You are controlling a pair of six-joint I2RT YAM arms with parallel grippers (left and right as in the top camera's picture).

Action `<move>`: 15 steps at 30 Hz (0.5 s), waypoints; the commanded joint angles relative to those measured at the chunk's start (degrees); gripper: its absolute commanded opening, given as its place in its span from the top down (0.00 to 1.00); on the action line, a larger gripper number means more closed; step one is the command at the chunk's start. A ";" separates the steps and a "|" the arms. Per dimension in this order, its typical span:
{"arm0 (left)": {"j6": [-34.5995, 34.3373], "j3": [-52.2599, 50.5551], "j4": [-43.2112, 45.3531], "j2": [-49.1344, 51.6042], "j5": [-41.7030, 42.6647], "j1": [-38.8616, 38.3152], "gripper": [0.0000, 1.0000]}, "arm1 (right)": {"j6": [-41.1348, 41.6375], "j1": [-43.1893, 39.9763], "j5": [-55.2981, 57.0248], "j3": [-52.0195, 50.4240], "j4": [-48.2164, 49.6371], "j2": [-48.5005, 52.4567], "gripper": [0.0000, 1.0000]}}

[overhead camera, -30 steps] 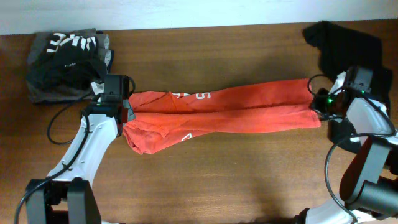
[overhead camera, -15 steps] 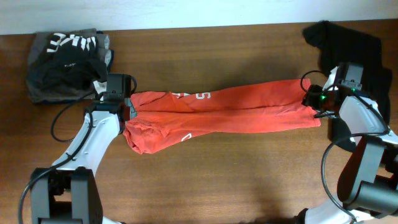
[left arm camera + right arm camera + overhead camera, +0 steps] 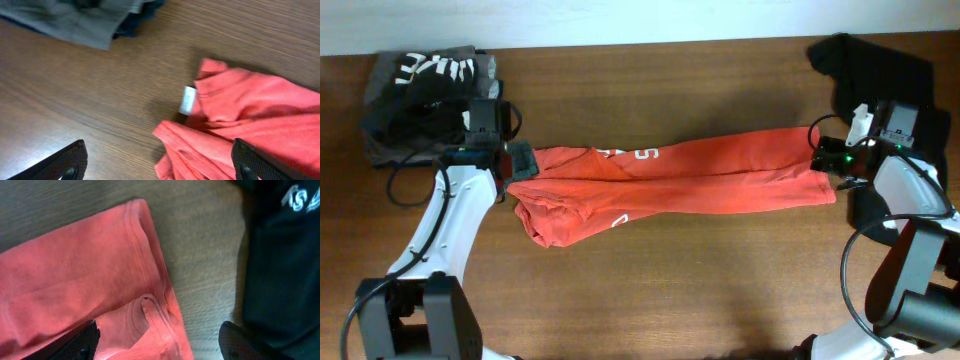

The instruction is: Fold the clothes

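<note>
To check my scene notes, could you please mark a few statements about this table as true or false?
The red garment lies stretched lengthwise across the table. True.
The left pincer is shut on it. False: its fingers stand wide apart.
A dark pile of clothes sits beyond the left pincer. True.
The black garment overlaps the red one. False: bare wood separates them.
A white label shows at the red garment's left end. True.

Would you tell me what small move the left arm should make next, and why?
Probably lower the open left claw onto the collar end of the red shirt and close; it hovers above that edge, beside the white label, gripping nothing.
</note>
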 commanded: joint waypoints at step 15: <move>5.60 0.83 0.17 -0.35 4.15 0.09 0.08 | -11.08 -0.11 -3.80 1.60 4.28 8.72 0.31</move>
